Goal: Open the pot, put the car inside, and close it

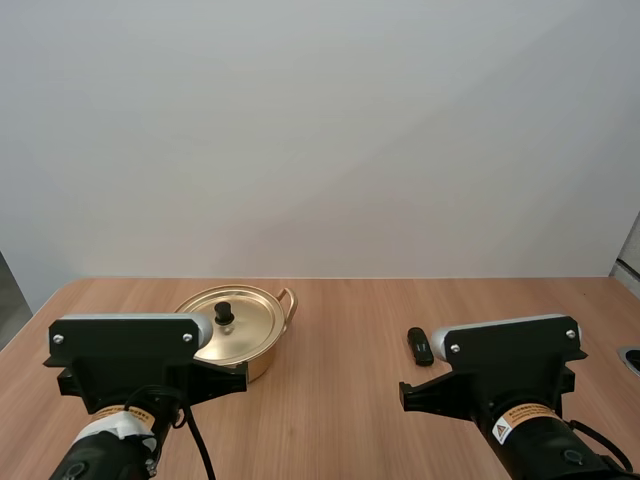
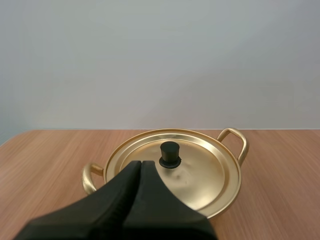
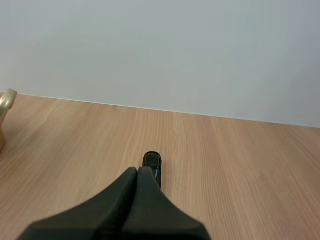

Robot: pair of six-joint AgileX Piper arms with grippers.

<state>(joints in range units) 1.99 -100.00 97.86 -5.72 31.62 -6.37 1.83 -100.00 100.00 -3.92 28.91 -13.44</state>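
Pot [image 1: 262, 360] sits left-centre on tabletop [image 1: 340, 420], lid [image 2: 200, 175] on, black knob [image 2: 170, 154] upright in the middle. Car [image 1: 420, 346], small & black, lies on the tabletop well right of pot. Long axis runs near-far, far end skewed slightly left; can't tell nose from tail. L claw [image 2: 140, 165]: fingers together, empty, tips just near of knob. R claw [image 3: 138, 171]: together too, empty, tips at car's near end.
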